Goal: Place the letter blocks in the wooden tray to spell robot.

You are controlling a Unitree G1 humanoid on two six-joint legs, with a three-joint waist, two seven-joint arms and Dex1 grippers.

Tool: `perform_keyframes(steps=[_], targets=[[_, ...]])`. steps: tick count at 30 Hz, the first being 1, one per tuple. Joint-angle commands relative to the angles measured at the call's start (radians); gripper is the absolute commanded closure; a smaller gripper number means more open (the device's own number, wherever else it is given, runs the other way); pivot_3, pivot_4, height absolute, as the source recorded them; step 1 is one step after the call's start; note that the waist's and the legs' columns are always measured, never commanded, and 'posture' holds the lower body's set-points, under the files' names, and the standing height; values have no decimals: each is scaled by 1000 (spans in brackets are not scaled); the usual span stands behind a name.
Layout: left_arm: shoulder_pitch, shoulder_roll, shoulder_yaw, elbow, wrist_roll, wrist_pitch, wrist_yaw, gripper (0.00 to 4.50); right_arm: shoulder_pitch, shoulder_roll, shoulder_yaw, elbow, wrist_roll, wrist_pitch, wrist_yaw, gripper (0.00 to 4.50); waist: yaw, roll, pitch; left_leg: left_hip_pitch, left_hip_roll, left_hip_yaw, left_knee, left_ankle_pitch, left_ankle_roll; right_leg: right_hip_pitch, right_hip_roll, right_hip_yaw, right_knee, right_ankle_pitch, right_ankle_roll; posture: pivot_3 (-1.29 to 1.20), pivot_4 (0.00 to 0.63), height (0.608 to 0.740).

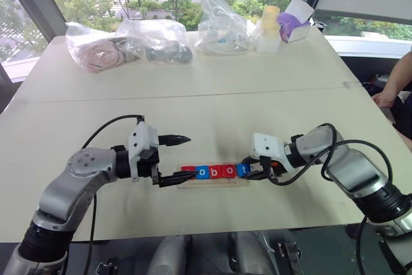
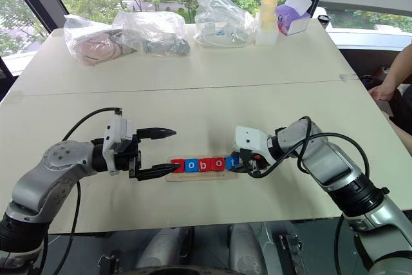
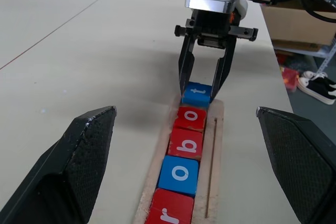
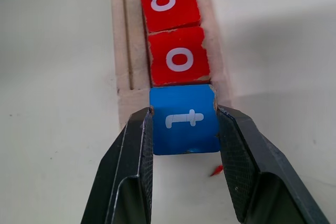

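Both arms were silver-grey rounded shells with black joints and looping black cables; each hand had a white housing and two black textured fingers.

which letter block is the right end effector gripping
The blue t block, at the tray's end beside the red o. The right end effector is shut on its sides; the other four lie untouched.

Five letter blocks lined up in the wooden tray on the pale table, reading r, o, b, o, t. Right claw clamped on the blue end block. Left claw spread wide at the tray's other end. Plastic bags along the far edge.
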Motion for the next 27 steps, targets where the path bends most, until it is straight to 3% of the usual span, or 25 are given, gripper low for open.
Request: perform_keyframes(steps=[1,27], targets=[[2,2,18,-31,-6,-15,3,0,-23,10,-2,-8,-9,-6,-2,3081,-1,0,0,0,0,0,0,0,0,0,0,0,0,0,0,0,150,740],[14,3,23,-38,-13,-6,28,0,-30,46,15,-38,5,42,-10,3081,0,0,0,0,0,0,0,0,0,0,0,0,0,0,0,0,150,740]])
